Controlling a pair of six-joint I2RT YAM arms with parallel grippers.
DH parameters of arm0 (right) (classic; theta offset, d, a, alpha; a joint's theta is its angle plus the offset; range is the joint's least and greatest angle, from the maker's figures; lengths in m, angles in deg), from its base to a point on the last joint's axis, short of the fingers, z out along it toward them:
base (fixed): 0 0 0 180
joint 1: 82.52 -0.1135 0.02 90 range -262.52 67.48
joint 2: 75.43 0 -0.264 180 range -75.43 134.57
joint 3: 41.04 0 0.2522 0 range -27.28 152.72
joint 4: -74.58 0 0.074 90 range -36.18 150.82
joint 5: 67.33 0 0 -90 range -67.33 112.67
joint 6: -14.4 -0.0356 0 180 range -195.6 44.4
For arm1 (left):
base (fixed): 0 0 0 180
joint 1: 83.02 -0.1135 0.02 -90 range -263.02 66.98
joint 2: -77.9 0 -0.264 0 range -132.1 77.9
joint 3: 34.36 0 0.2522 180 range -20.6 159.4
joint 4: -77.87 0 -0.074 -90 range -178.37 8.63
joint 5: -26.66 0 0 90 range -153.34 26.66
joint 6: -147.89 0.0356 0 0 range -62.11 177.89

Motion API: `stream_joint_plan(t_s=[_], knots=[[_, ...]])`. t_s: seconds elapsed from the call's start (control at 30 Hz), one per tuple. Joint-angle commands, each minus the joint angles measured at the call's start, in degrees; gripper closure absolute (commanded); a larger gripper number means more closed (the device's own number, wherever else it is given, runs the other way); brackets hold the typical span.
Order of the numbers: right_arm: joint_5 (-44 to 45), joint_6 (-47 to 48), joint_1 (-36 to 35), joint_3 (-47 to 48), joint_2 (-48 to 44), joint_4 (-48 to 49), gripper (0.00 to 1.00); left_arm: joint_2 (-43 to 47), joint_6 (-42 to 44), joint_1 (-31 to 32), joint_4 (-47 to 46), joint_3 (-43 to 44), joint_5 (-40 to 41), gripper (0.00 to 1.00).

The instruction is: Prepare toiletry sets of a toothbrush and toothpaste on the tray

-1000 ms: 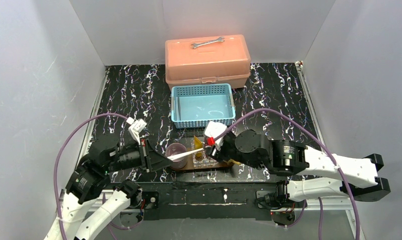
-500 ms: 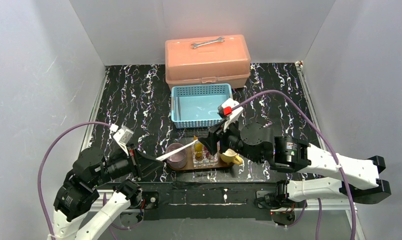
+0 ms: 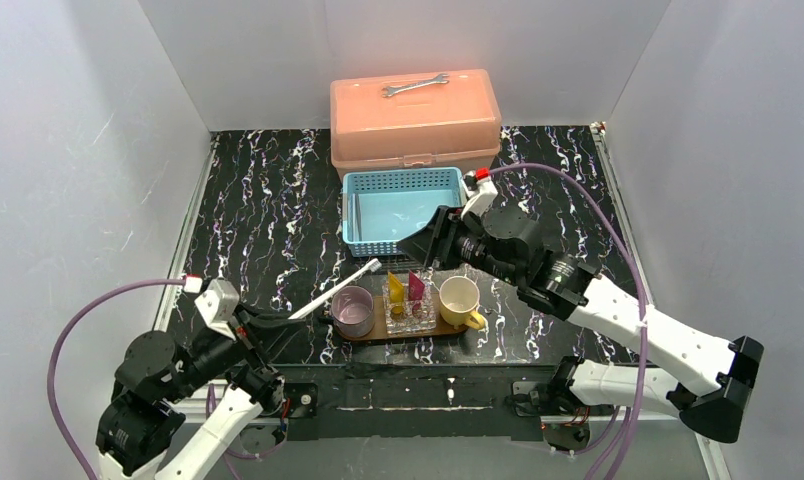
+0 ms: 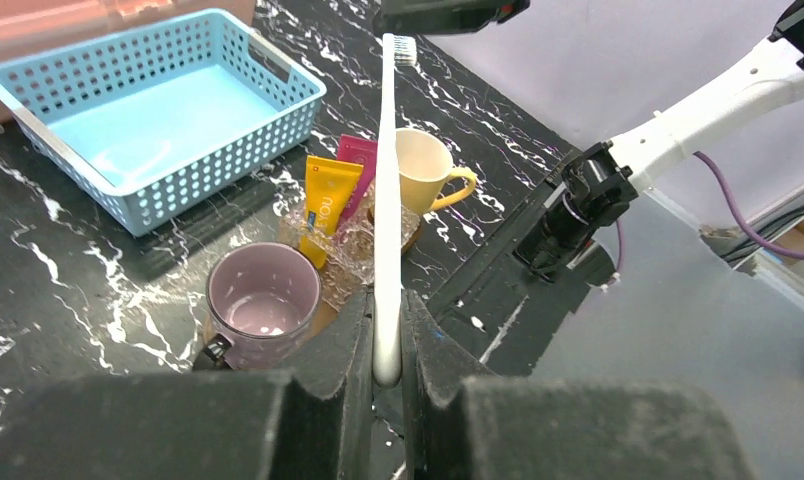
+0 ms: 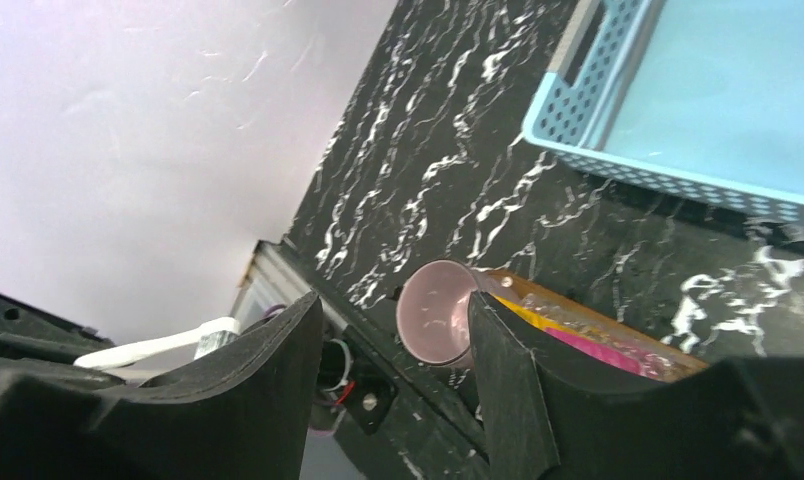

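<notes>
The left fingers [image 4: 356,338] are closed tight on the butt end of a white toothbrush [image 4: 386,190], which sticks out from them with its bristle head farthest away. From above, this brush slants up and to the right from the near left of the table [image 3: 268,200], and its head hangs in the air just beyond the purple mug [image 3: 353,310], touching nothing. The right fingers [image 5: 288,370] stand well apart with nothing between them, raised above the table near the front right corner of the light-blue basket [image 3: 408,245]. The dark-brown tray [image 3: 423,333] lies at the near edge of the table, in front of the basket. On it stand the purple mug at the left end and a yellow mug [image 3: 459,300] at the right end, with a clear holder [image 4: 358,240] between them. The yellow toothpaste [image 3: 395,290] and the pink toothpaste [image 3: 416,285] stand side by side in that holder, tilted slightly. Behind the basket sits a salmon-pink box [image 3: 414,125] with a steel wrench [image 3: 415,86] lying on its lid.
</notes>
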Motion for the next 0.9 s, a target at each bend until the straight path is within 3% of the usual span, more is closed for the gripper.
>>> stream_joint_plan(t_s=[0.0,0.37,0.87], knots=[[-11.4,-8.2,2.2,-3.0,-0.3,13.5,0.36,2.5,6.6,-0.1,-3.3,-1.8,1.5,1.0],[-18.1,-17.2,3.5,-10.2,0.6,30.1,0.33,4.3,14.0,-0.1,-6.1,-4.6,-1.2,1.0],[-29.2,-21.2,4.1,-9.8,6.2,38.6,0.35,7.2,22.0,-0.1,-10.4,-8.3,-5.1,1.0]])
